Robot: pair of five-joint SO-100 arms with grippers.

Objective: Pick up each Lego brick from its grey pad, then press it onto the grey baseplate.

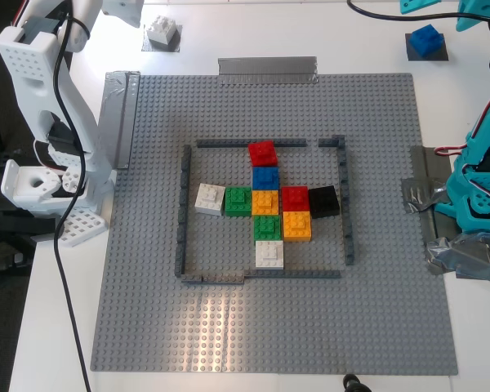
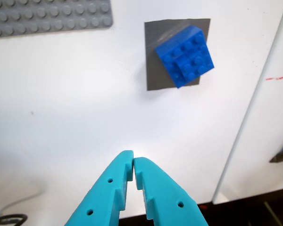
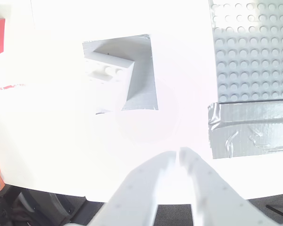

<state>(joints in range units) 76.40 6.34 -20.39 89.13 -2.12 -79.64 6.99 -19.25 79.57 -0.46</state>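
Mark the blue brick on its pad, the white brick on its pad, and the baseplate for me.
blue brick (image 2: 185,56), first wrist view, on its studded top face.
white brick (image 1: 161,30), exterior view, on its top.
grey baseplate (image 1: 147,310), exterior view, on a bare studded patch outside the brick border.

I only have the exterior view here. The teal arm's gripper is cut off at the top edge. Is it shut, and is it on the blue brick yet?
Observer: My first gripper is shut on nothing; the blue brick lies ahead of it, untouched.
Operator: How does the brick sit on its pad?
Observer: Skewed, one corner overhanging the grey pad.
Operator: And the white arm?
Observer: My second gripper looks shut too, short of the white brick; glare blurs that view.
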